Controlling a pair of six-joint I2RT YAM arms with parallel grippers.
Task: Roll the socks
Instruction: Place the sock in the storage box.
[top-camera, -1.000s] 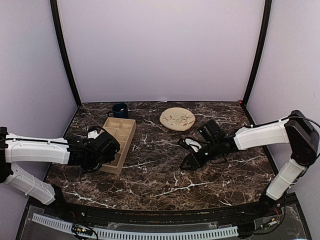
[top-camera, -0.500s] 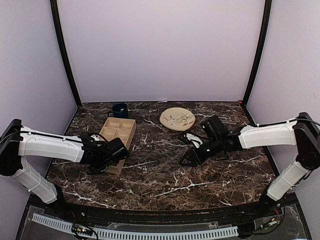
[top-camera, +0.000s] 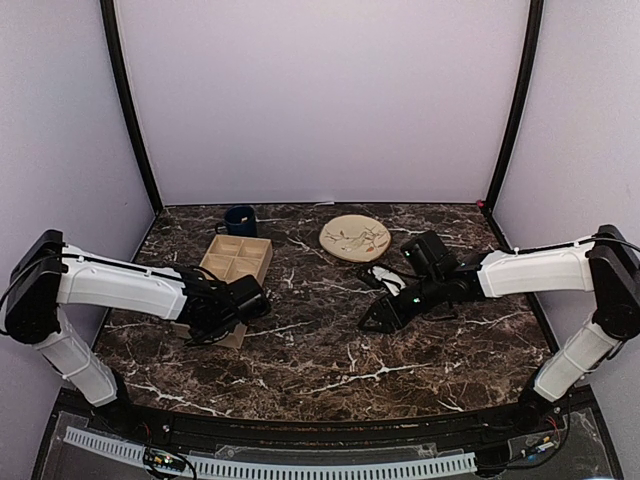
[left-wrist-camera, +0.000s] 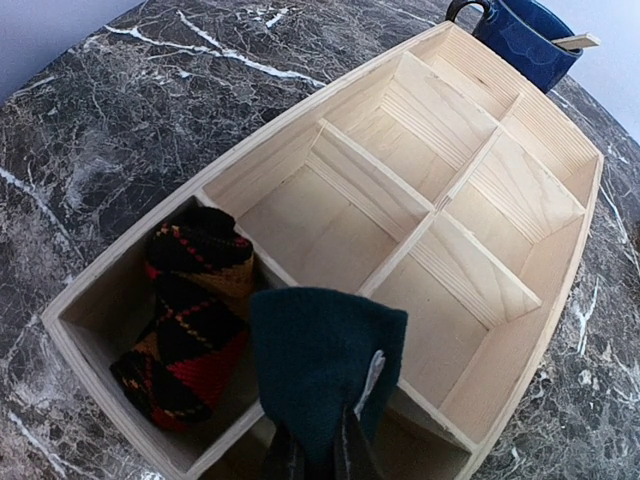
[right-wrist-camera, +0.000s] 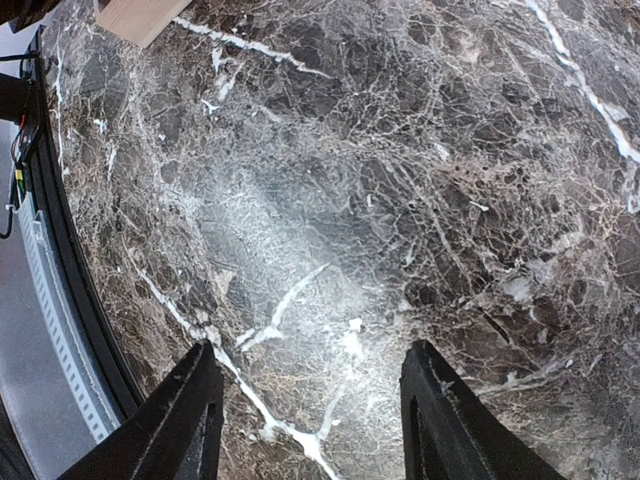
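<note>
what changed: over the last second the left arm swung further across the end of the wooden tray (left-wrist-camera: 310, 215) that's away from the mug, and the teal sock came along with it. The right arm barely shifted.
left tool (left-wrist-camera: 312, 455): clamped on the teal sock (left-wrist-camera: 320, 370), pinching it from underneath so the bundle sticks up in front of the wrist cam.
right tool (right-wrist-camera: 312, 360): fingers well apart, nothing between them, just hanging over bare tabletop (right-wrist-camera: 350, 150) right of the middle.
where the socks are: the argyle sock roll (left-wrist-camera: 190, 320) is already down in a corner compartment at that same end of the tray. The teal one hangs above the divider just beside it, and as far as I can tell it isn't in a slot yet.
what it means: looks like the drop-off for the second bundle imo, so the job seems close to done. Can't really tell how tightly the teal one is rolled though.
sock bundles: 2 (one teal, one argyle)
trays: 1, over toward the tabletop's far left corner
mugs: 1, the blue mug (left-wrist-camera: 525, 40), just past the tray's far end
plates: 1, the plate (top-camera: 354, 238), near the middle of the far edge
arms: 2
</note>
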